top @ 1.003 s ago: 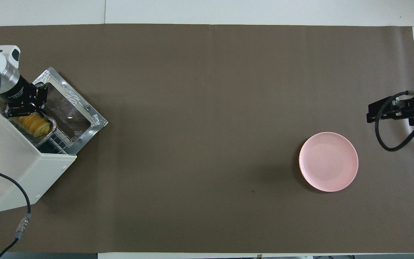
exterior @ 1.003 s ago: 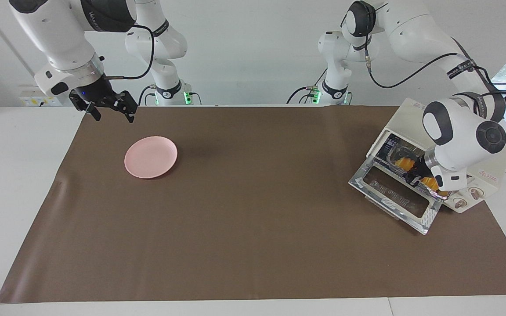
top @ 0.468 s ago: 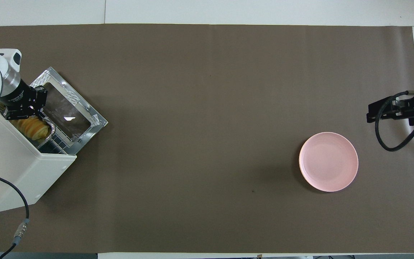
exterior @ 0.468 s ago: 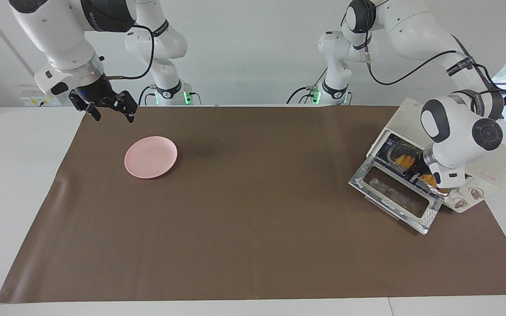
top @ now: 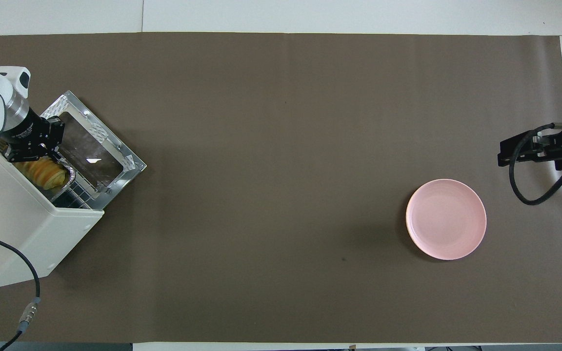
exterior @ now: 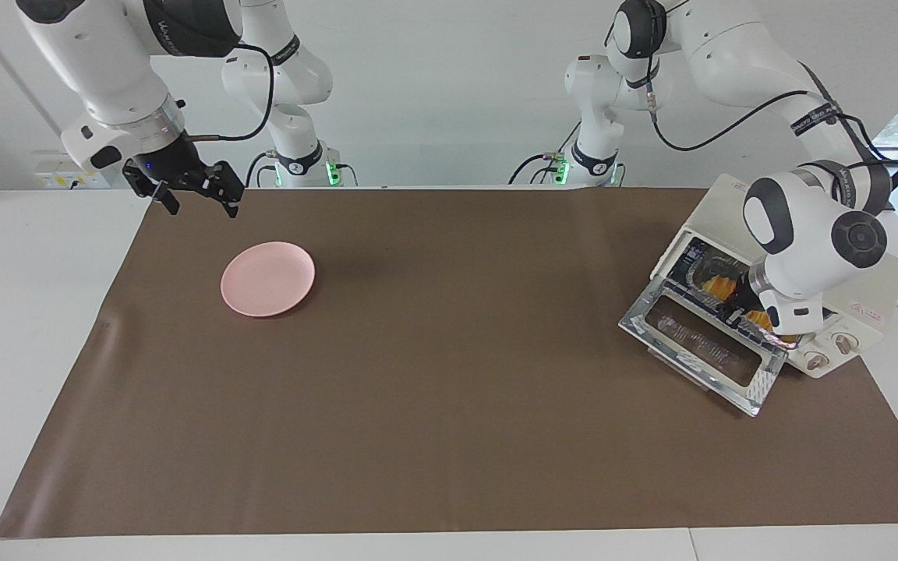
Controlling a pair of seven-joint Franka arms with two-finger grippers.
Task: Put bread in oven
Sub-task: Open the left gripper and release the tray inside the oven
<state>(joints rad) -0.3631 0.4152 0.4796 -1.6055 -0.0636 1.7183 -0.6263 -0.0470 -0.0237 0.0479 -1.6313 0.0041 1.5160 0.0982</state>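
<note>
Your left gripper (exterior: 737, 309), closed, reaches into the cream-white toaster oven (exterior: 870, 284) beside the yellow-orange ridged bread (top: 44, 173); your right gripper (exterior: 196, 199) waits open, at eleven o'clock above the round pink plate (exterior: 267, 278)

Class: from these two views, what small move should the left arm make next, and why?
Probably open the gripper to let go of the tray: the left gripper, shut, sits at the oven mouth on the foil tray, whose bread partly sticks out above the open door.

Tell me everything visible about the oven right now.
The oven is a cream-white box at the left arm's end of the table, angled on the brown mat. Its metal-framed glass door lies dropped open. Two knobs show beside the opening. Inside, the bread sits in a foil tray on the rack. The left hand, shut, is at the opening.
</note>
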